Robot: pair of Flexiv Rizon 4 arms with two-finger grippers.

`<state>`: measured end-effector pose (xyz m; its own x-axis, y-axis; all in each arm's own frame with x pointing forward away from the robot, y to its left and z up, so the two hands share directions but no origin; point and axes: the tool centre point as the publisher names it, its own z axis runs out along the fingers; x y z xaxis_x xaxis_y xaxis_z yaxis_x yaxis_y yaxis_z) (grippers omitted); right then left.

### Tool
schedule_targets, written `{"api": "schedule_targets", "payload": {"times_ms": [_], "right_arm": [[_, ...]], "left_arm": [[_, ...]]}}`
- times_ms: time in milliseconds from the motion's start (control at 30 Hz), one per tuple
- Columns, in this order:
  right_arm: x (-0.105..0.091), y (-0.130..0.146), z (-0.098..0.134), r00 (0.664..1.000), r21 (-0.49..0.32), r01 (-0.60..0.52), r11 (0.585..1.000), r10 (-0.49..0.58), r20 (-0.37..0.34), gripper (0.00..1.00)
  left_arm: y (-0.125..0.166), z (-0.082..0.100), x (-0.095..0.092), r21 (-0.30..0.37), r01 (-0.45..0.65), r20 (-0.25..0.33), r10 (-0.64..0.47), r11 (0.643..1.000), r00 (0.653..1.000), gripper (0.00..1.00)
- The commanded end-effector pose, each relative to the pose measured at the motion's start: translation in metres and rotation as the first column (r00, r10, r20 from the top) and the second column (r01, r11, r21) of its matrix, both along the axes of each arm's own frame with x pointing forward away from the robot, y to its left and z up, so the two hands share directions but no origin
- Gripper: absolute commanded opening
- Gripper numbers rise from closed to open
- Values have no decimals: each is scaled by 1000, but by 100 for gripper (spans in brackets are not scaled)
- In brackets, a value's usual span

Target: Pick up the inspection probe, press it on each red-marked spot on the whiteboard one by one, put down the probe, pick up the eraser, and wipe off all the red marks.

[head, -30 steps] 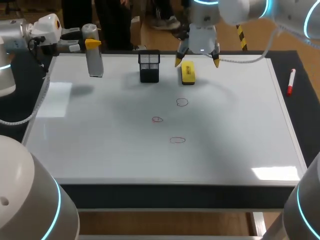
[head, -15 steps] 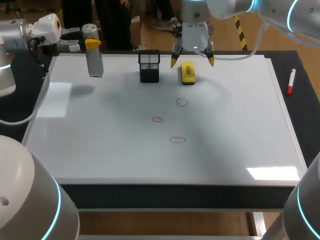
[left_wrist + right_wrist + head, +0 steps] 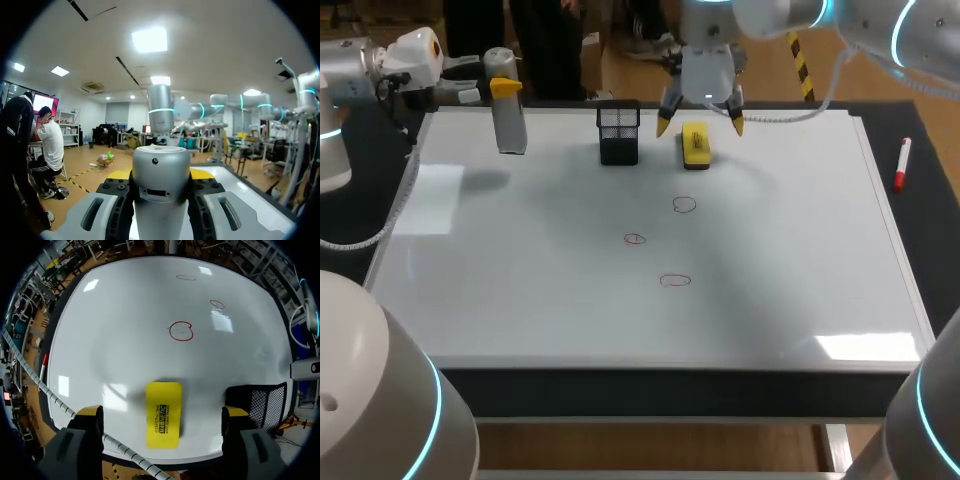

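The inspection probe (image 3: 508, 120), a grey cylinder, hangs upright over the whiteboard's far left corner with my left gripper (image 3: 500, 88) shut on it. In the left wrist view the probe (image 3: 160, 195) fills the space between the fingers. The yellow eraser (image 3: 696, 146) lies flat at the board's far edge. My right gripper (image 3: 700, 122) hovers open just above it, one yellow tip on each side. In the right wrist view the eraser (image 3: 163, 415) lies between the spread fingers of that gripper (image 3: 162, 412). Three red circles (image 3: 684, 205) (image 3: 635, 239) (image 3: 674, 280) are drawn mid-board, the nearest red circle (image 3: 181, 331) ahead of the eraser.
A black mesh holder (image 3: 619, 133) stands just left of the eraser, close to one right finger (image 3: 235, 415). A red marker (image 3: 901, 165) lies on the dark table right of the whiteboard (image 3: 520, 300). A cable hangs by the right gripper.
My right gripper has shifted left and now straddles the eraser, still open. The left arm and the probe have kept still.
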<state>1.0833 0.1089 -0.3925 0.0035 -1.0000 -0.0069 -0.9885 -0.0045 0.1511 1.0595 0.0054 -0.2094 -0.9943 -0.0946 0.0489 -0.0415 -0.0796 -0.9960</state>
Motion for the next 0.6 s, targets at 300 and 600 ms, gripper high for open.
{"api": "schedule_targets", "payload": {"times_ms": [300, 600], "right_arm": [[5, -1, -24, 999, -2, -24, 1000, 23, -37, 100], [10, -2, -26, 999, -3, -19, 1000, 19, -46, 100]], "left_arm": [[0, 1, 0, 1, 0, 0, 0, 1000, 1000, 0], [0, 1, 0, 1, 0, 0, 0, 1000, 1000, 0]]}}
